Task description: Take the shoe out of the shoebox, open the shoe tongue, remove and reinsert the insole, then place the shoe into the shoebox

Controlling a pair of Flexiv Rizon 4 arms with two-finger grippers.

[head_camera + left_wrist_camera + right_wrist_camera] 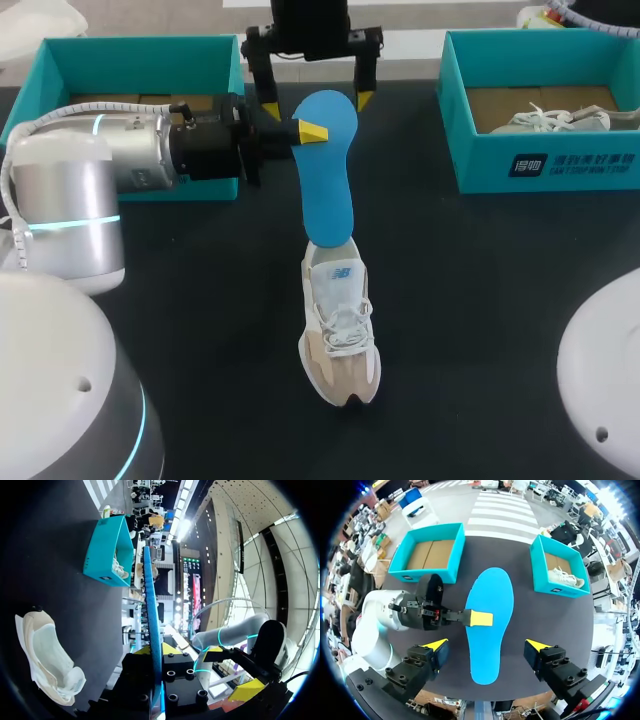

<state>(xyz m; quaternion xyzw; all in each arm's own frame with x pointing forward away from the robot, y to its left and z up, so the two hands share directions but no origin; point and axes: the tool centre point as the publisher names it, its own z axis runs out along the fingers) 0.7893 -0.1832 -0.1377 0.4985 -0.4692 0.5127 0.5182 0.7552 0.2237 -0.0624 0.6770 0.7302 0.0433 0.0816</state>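
Shoebox on the left (140, 46) sits in the upper left of the head view. The right shoebox (545, 165) sits in the upper right with a second shoe (560, 120) inside. The shoe (340, 335) lies on the dark table (480, 300) in the lower middle, toe toward the bottom edge. The blue insole (325, 180) is in the upper middle, just above the shoe. The left gripper (308, 130) is clamped on the insole's side edge. The right gripper (486, 645) hangs over the insole, fingers wide apart, touching nothing.
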